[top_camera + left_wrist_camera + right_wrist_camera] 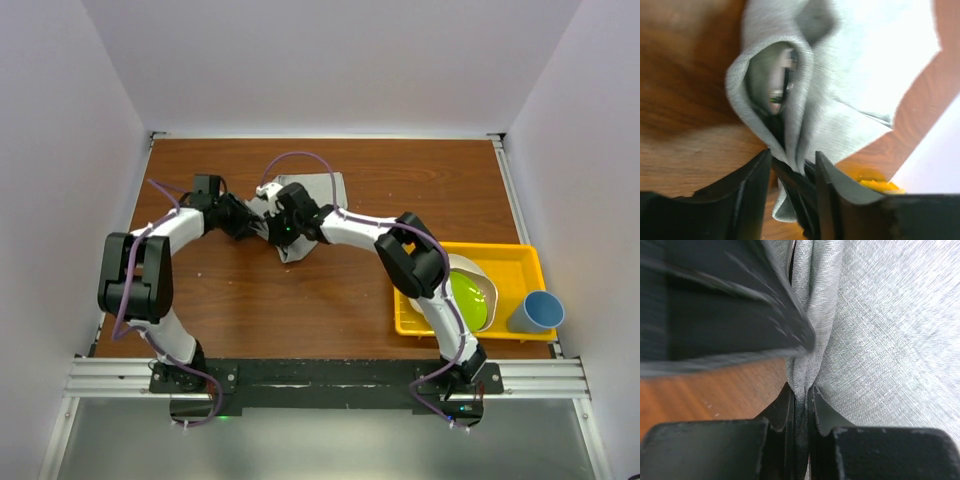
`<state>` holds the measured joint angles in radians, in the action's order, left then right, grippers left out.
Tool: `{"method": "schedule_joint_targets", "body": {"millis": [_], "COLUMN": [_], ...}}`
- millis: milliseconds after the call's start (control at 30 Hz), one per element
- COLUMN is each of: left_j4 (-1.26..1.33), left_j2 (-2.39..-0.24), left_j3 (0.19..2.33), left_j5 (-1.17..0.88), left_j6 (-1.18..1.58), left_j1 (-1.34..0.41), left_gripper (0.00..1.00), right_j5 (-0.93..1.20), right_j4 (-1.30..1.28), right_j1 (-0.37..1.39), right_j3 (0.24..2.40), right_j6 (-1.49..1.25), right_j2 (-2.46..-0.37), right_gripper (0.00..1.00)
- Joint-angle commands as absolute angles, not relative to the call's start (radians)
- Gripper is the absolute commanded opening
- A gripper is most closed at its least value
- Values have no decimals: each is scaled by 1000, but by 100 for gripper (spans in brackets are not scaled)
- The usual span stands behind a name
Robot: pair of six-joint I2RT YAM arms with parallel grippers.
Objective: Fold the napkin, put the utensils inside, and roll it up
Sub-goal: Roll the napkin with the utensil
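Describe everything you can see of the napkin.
The napkin is plain light grey woven cloth, lying rumpled on the wooden table at its far middle. One edge is curled over into a loose open tube. The right fingers pinch a raised fold of it. The left fingers stand apart around its lower edge.

There are two claws, the left claw (792, 161) and the right claw (799, 392), with one grey napkin (325, 188) between and beneath them on the one worktop (300, 310). Well off to the right claw's right are one yellow tray (522, 258), one green bowl (472, 302) inside it and one blue cup (536, 312) also inside it.
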<state>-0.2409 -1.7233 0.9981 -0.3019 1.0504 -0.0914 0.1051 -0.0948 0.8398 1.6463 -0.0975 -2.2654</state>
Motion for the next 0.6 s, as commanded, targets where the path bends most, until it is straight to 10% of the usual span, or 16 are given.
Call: {"method": "schedule_joint_targets", "body": {"millis": [0, 133, 233, 567], "left_j4": [-164, -227, -279, -460], "left_j2": [-1623, -1579, -1580, -1761], "left_j3": [999, 1012, 1009, 1159], "left_j5": [-374, -321, -298, -203], "left_j6": [936, 884, 876, 1048], "left_j1": [-81, -83, -90, -190], "left_gripper": [52, 60, 86, 93], "right_j5": [444, 616, 744, 893], "right_j4": [-294, -313, -258, -169], "right_j1": [760, 704, 654, 601], "right_j3": [1661, 1700, 1680, 1667], "right_j6": [-221, -271, -342, -452], "right_j2": [-2367, -2387, -2405, -2474], "right_gripper": [0, 0, 0, 0]}}
